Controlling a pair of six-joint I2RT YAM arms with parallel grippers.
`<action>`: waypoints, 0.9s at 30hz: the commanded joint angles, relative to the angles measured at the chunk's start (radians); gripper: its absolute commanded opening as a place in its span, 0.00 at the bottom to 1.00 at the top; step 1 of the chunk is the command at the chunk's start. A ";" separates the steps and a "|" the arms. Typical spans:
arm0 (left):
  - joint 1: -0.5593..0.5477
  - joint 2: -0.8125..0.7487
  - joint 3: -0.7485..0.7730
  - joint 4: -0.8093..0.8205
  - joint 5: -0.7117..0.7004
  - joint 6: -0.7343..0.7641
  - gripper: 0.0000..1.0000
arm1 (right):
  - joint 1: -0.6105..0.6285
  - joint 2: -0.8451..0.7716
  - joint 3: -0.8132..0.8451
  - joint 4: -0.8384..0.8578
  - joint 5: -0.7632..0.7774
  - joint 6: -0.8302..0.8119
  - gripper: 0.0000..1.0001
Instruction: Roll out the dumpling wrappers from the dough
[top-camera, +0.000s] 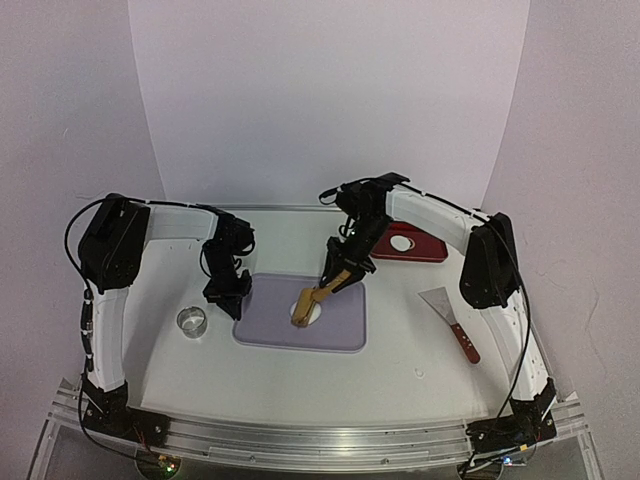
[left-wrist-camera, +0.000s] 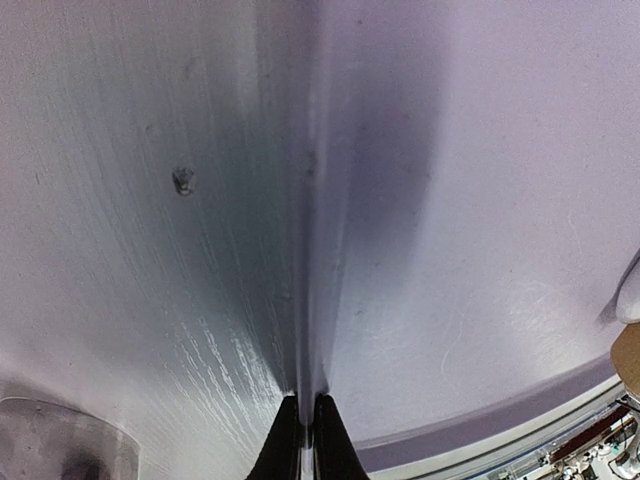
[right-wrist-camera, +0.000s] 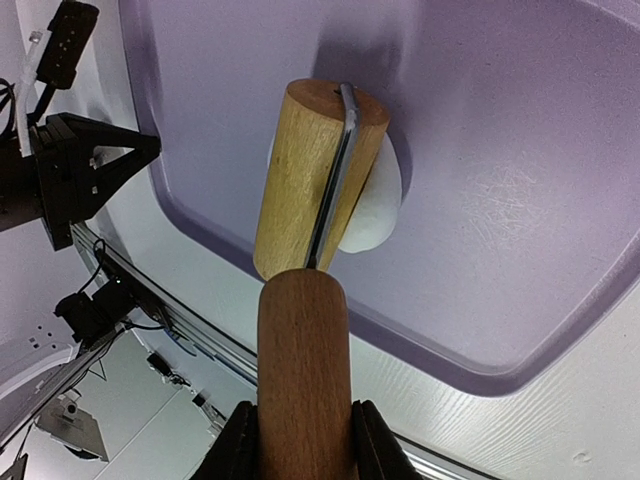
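The dough (top-camera: 313, 309) (right-wrist-camera: 375, 205) is a flattened white patch on the purple mat (top-camera: 340, 325) (right-wrist-camera: 520, 150). A wooden roller lies across it, its pale head (top-camera: 303, 306) (right-wrist-camera: 315, 180) covering most of the dough. My right gripper (top-camera: 345, 272) (right-wrist-camera: 305, 430) is shut on the roller's darker handle (right-wrist-camera: 305, 360). My left gripper (top-camera: 228, 295) (left-wrist-camera: 306, 402) is shut on the mat's left rim (left-wrist-camera: 312, 300). One dumpling wrapper (top-camera: 401, 243), a small flat white disc, lies on a red board (top-camera: 425, 247) at the back right.
A metal ring cutter (top-camera: 192, 321) (left-wrist-camera: 55, 440) stands on the table left of the mat, close to my left gripper. A scraper with a red handle (top-camera: 452, 322) lies to the right of the mat. The table's near edge is a metal rail (top-camera: 320, 445).
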 joint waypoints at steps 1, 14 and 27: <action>-0.021 0.055 0.011 0.063 0.023 0.023 0.00 | 0.049 0.313 -0.103 0.040 0.356 0.088 0.00; -0.020 0.038 -0.008 0.070 0.029 0.024 0.00 | 0.060 0.377 -0.080 0.042 0.464 0.152 0.00; -0.022 0.020 -0.031 0.089 0.051 0.008 0.00 | 0.088 0.423 -0.044 0.024 0.666 0.236 0.00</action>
